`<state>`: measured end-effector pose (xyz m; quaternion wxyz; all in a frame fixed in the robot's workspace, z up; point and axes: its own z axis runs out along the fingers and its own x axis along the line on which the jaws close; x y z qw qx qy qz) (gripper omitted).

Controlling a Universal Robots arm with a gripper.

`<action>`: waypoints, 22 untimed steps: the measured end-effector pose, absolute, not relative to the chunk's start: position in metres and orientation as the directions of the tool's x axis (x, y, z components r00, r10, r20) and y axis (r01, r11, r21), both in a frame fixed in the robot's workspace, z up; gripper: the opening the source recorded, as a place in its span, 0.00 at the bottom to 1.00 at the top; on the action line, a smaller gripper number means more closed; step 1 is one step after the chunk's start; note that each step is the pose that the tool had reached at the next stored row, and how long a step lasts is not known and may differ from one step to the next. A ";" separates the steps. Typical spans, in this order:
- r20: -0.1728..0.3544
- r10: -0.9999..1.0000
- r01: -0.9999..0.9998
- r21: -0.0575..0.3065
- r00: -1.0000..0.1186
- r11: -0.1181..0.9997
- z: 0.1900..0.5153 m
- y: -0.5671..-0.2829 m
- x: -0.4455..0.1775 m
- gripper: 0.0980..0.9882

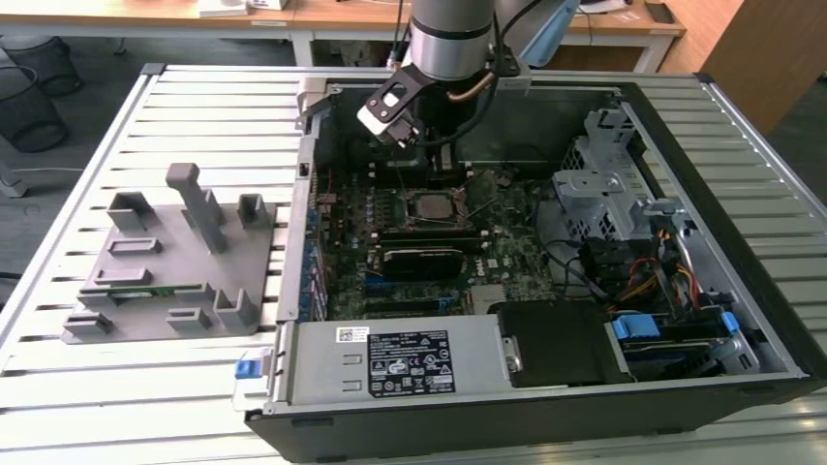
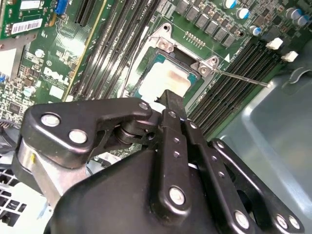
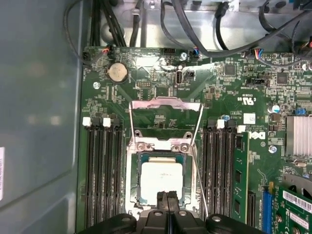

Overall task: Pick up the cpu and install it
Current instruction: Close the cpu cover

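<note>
Cpu in the socket, gripper closed above it.
It lies flat, silvery plate up, sides parallel to the socket frame; square, so no long axis. The fingers are pressed together, tips over one edge.

We take this for a robotics lab set up in an office room. An open computer case lies on a slatted metal bench, and a robot arm hangs over it. Beside the case, on the exterior view's left, sits a grey parts fixture. Beyond the case stand wooden desks, and wire waste bins stand off the bench's far corner.
</note>
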<state>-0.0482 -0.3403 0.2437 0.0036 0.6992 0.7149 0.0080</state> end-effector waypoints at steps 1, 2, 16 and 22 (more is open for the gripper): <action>0.007 1.000 0.999 0.016 -0.027 0.027 0.245 -0.340 -0.048 0.01; 0.008 0.999 0.999 0.016 -0.033 0.032 0.247 -0.340 -0.048 0.01; 0.008 0.997 0.997 0.016 -0.071 0.071 0.271 -0.341 -0.048 0.01; 0.008 0.997 0.997 0.016 -0.071 0.070 0.271 -0.346 -0.048 0.01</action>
